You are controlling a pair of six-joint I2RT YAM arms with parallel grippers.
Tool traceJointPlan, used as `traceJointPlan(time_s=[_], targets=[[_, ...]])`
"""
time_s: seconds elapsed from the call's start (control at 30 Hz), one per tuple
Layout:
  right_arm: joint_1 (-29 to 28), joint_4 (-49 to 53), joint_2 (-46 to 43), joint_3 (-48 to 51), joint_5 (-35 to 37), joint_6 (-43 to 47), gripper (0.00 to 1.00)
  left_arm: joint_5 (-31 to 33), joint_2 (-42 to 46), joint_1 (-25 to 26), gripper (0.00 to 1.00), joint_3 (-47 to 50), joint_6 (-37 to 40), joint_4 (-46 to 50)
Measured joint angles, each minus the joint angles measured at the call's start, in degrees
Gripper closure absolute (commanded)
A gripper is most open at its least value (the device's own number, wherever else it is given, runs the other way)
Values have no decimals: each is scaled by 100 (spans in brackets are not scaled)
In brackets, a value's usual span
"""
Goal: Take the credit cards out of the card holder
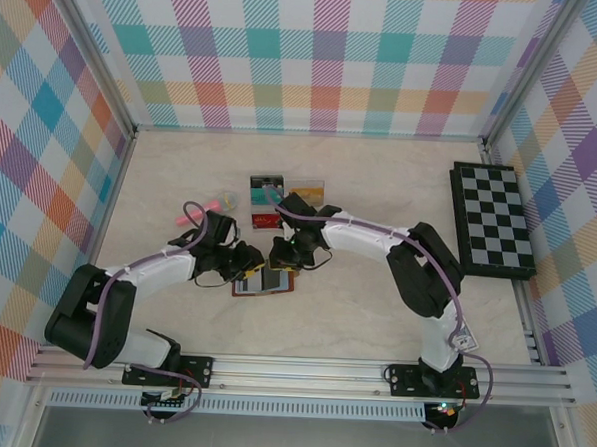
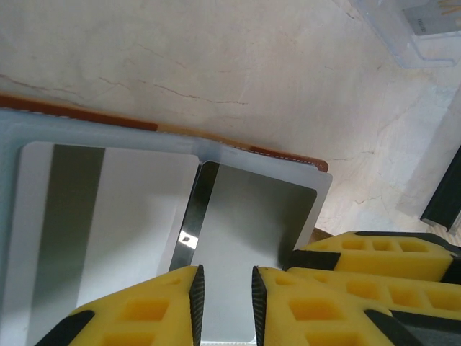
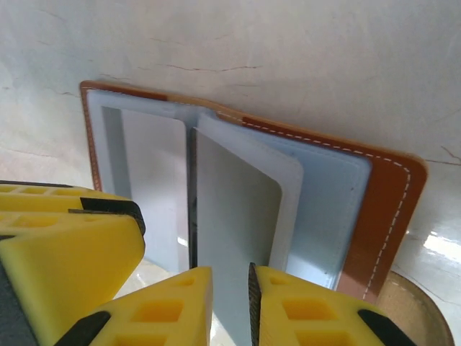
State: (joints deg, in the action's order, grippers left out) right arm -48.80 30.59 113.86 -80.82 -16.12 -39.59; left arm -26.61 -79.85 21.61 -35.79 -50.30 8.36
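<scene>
The brown card holder (image 1: 262, 290) lies open on the table between both arms. In the left wrist view its brown edge (image 2: 86, 112) frames blue-grey pocket pages that hold grey credit cards (image 2: 245, 223), one with a dark stripe. My left gripper (image 2: 225, 270) hovers close over a raised page, jaws a narrow gap apart, the card's face showing between them. In the right wrist view the card holder (image 3: 385, 216) has one page with a grey card (image 3: 230, 209) standing up. My right gripper (image 3: 230, 268) straddles that page's near edge, jaws narrowly apart. From above, the left gripper (image 1: 246, 263) and right gripper (image 1: 280, 255) almost touch.
A clear compartment box (image 1: 285, 198) with coloured pieces stands just behind the holder. Pink items (image 1: 204, 211) lie to its left. A chessboard (image 1: 494, 219) rests at the right wall. Plaid walls close in three sides.
</scene>
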Motion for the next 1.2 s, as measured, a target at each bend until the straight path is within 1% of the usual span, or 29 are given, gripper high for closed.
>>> traceJointPlan(time_s=[0.13, 0.43, 0.7, 0.87, 1.2], targets=[[0, 83, 48, 0, 66, -33, 79, -83, -168, 0, 74, 0, -4, -114], [70, 111, 304, 17, 151, -57, 80, -83, -328, -2, 68, 0, 63, -105], [160, -35, 308, 122, 2, -131, 80, -186, -507, -11, 68, 0, 221, -205], [219, -114, 308, 181, -131, -164, 80, -146, -518, -13, 67, -2, 483, -151], [249, -162, 308, 219, -219, -166, 81, -411, -625, -39, 69, -2, 778, -273]])
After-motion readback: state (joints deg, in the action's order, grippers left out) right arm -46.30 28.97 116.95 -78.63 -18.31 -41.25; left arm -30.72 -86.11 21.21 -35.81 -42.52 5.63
